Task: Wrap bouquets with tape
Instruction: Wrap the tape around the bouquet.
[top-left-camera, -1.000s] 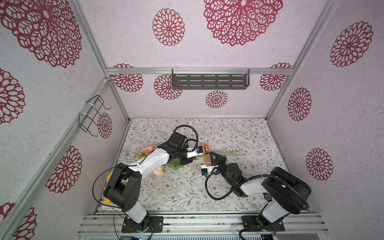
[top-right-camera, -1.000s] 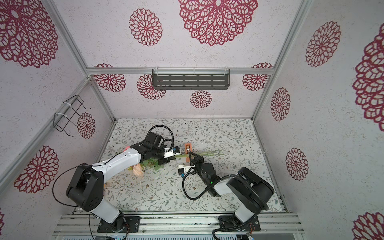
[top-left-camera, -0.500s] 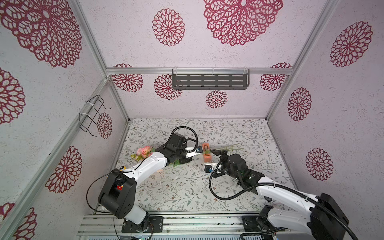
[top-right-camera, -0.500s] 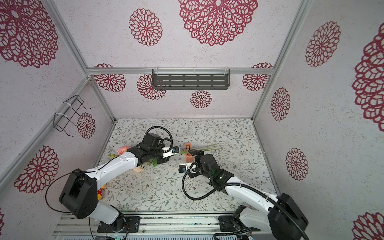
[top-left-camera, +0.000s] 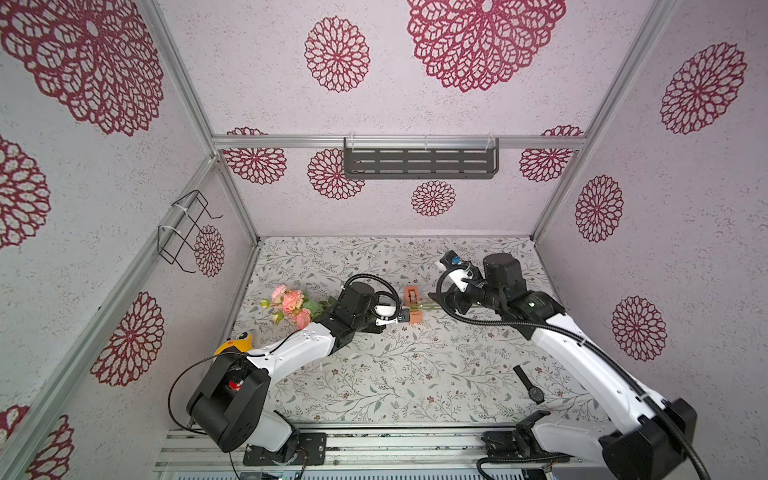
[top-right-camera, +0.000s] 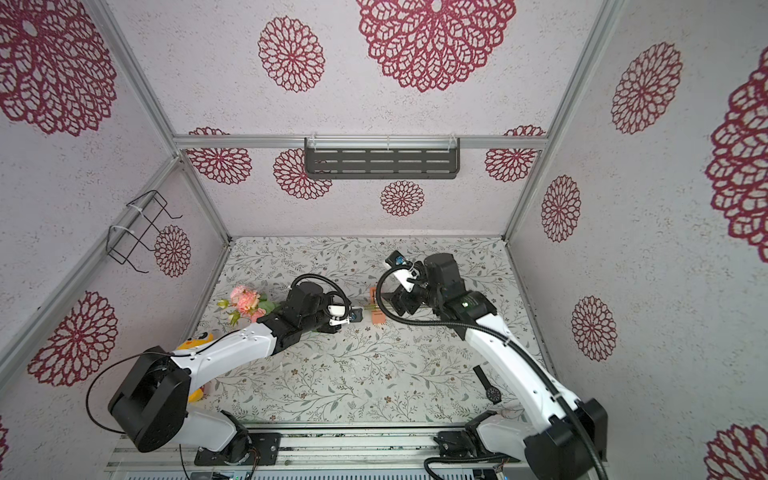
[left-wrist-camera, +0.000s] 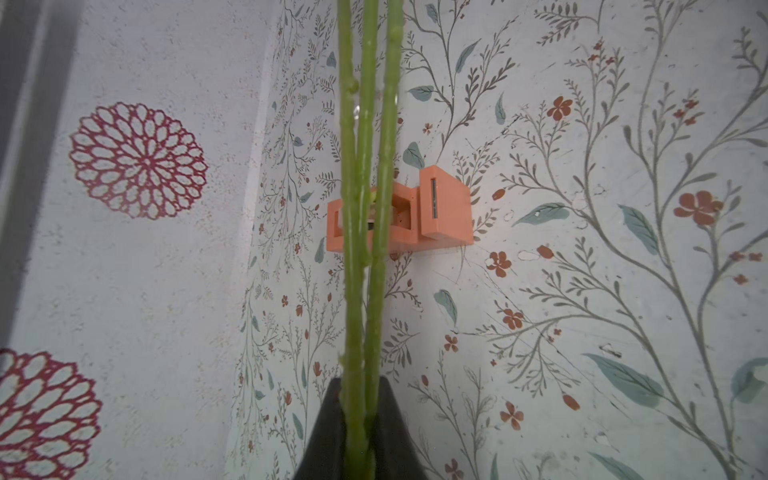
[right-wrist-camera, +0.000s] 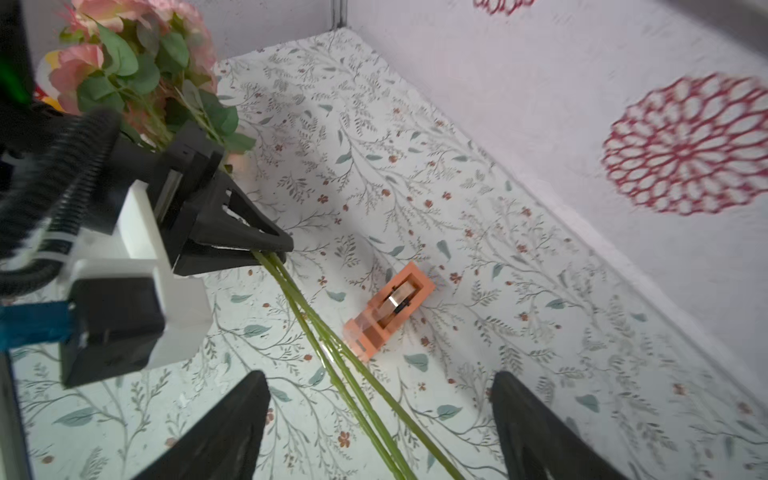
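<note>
Left gripper (right-wrist-camera: 272, 248) clamped on bouquet stems (left-wrist-camera: 350, 145), holding them across orange tape dispenser (right-wrist-camera: 388, 309), presumably for taping (blooms on far side from dispenser); right gripper (right-wrist-camera: 378, 384) jaws apart, straddling free stem ends beyond dispenser

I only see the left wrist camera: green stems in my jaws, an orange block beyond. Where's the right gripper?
Observer: The right gripper is open, its black fingers either side of the free ends of the long green artificial flower stems, not gripping.
Operator: Is tape loaded in that block?
Observer: Yes, the small orange block-shaped dispenser on the table holds a roll of tape.
Operator: And the blooms?
Observer: The pink and peach blooms stick out behind the left gripper, which is shut on the stems.
</note>
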